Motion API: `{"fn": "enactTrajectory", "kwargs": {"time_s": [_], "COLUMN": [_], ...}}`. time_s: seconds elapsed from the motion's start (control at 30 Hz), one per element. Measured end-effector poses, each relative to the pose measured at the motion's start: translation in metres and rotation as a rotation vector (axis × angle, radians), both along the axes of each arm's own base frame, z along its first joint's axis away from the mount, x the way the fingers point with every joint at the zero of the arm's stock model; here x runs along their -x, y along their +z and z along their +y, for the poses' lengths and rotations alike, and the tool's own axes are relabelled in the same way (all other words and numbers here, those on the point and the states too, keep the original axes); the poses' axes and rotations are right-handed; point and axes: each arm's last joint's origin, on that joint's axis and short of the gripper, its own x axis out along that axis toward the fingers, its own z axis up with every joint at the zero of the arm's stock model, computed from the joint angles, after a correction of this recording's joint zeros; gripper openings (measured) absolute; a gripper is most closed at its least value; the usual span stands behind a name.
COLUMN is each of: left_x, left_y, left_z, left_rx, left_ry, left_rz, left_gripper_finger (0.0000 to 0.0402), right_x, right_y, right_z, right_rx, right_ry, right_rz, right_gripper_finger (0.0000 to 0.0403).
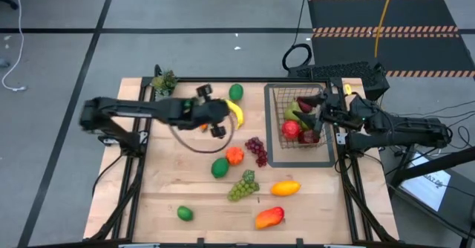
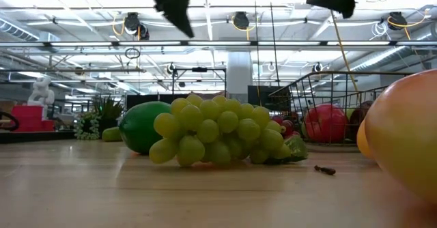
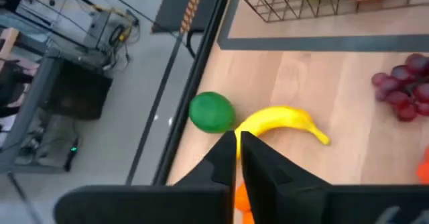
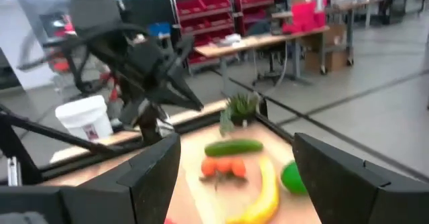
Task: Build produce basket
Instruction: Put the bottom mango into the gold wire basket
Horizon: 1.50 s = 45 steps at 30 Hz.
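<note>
Left tool (image 3: 237, 138) clenched empty above the banana (image 1: 236, 113), which lies on the table (image 1: 148, 196) at the basket's (image 1: 273, 153) nine o'clock — rigid, smooth, probably light; best pinched mid-curve. Right tool (image 1: 323, 114) released — over the basket.

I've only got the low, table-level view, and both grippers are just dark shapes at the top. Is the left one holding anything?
Observer: No. The left gripper is shut and empty, its tips just short of the banana.
Operator: Where does that banana lie?
Observer: Near the table's back edge, beside a lime, outside the basket.
Operator: And the right gripper?
Observer: The right gripper hangs open over the basket's right side.
</note>
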Motion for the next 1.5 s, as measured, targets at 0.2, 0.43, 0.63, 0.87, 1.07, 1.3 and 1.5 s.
{"fn": "enactTrajectory", "kwargs": {"time_s": [0.2, 0.43, 0.63, 0.87, 1.07, 1.3, 1.5], "left_x": [0.049, 0.082, 0.091, 0.100, 0.103, 0.109, 0.121], "left_y": [-0.014, -0.022, -0.010, -0.021, -0.022, -0.016, -0.006], "left_z": [-0.013, -0.018, -0.017, -0.019, -0.021, -0.020, -0.017], "left_rx": [0.027, 0.047, 0.039, 0.088, 0.085, 0.067, 0.054], "left_ry": [-0.019, -0.044, -0.111, -0.110, -0.135, -0.149, -0.138], "left_rz": [-0.149, -0.324, -0.422, -0.299, -0.265, -0.282, -0.331], "left_gripper_finger": [0.0009, 0.0026, 0.0011, 0.0006, 0.0019, 0.0003, 0.0016], "right_x": [-0.029, -0.074, -0.123, -0.186, -0.228, -0.246, -0.242], "right_y": [-0.004, -0.007, -0.008, -0.011, -0.010, -0.024, -0.036], "right_z": [-0.001, -0.004, -0.007, -0.003, 0.005, 0.012, 0.029], "right_rx": [0.001, -0.003, -0.004, 0.038, 0.088, 0.140, 0.072], "right_ry": [0.016, 0.013, 0.008, 0.041, 0.079, 0.180, 0.266], "right_rz": [-0.018, -0.067, 0.020, 0.133, 0.271, 0.341, 0.449], "right_gripper_finger": [0.0281, 0.0281, 0.0281, 0.0281, 0.0281, 0.0281, 0.0281]}}
